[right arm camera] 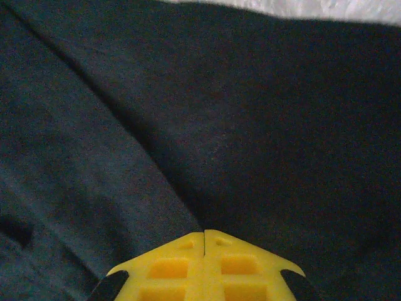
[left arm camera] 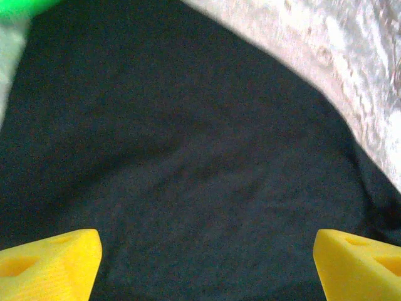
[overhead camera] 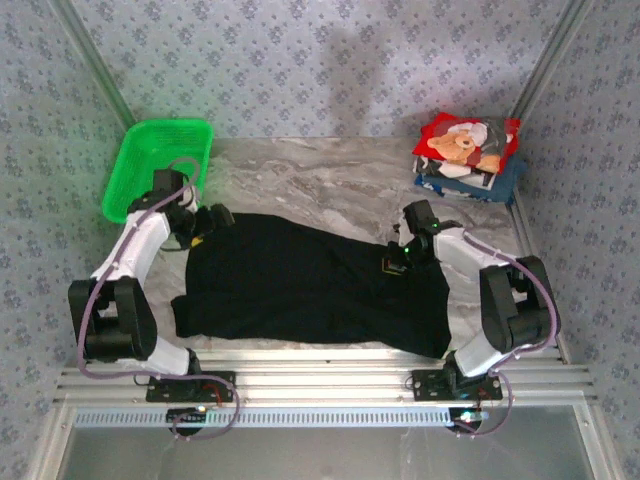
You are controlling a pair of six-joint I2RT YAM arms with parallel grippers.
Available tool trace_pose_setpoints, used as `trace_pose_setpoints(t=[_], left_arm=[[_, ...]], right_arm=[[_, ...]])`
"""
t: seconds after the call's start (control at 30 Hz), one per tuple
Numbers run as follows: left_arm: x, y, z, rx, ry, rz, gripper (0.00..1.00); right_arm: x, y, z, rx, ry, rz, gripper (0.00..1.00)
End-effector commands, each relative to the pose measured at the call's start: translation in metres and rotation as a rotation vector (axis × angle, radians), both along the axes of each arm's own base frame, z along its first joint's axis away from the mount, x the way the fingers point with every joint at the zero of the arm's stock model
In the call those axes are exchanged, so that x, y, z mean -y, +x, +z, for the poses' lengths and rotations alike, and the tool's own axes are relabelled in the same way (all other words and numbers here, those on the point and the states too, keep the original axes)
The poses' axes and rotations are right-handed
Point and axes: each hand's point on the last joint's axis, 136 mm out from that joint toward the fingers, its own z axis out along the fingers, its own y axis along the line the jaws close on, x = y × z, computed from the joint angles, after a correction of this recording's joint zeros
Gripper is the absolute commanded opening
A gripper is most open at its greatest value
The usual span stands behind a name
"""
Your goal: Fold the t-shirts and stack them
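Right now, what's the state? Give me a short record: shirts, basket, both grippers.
black shirt: spread unfolded on the table, wrinkled
stack: folded shirts at far right corner, teddy-bear print on top
basket: green, far left corner
left gripper: open, above the black shirt's far left part
right gripper: shut, tips at a crease in the black shirt; grip unclear

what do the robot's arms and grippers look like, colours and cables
Both the left arm and right arm have white links, black joint housings and a pale purple cable looping alongside. The left gripper and right gripper carry bright yellow wedge-shaped fingers with recessed pockets.
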Motion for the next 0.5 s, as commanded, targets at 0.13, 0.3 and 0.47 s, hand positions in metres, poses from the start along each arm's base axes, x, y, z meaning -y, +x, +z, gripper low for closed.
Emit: trace_pose_setpoints(t=[0.13, 0.3, 0.47], left_arm=[[-0.021, 0.026, -0.006, -0.047, 0.128, 0.002, 0.82], [-0.018, 0.047, -0.019, -0.047, 0.098, 0.028, 0.81], [-0.010, 0.062, -0.027, -0.048, 0.080, 0.028, 0.80]], right_arm=[[0.027, 0.013, 0.036, 0.043, -0.077, -0.014, 0.00], [0.064, 0.025, 0.041, 0.049, -0.156, -0.104, 0.00], [0.105, 0.038, 0.050, 0.044, -0.281, -0.166, 0.00]])
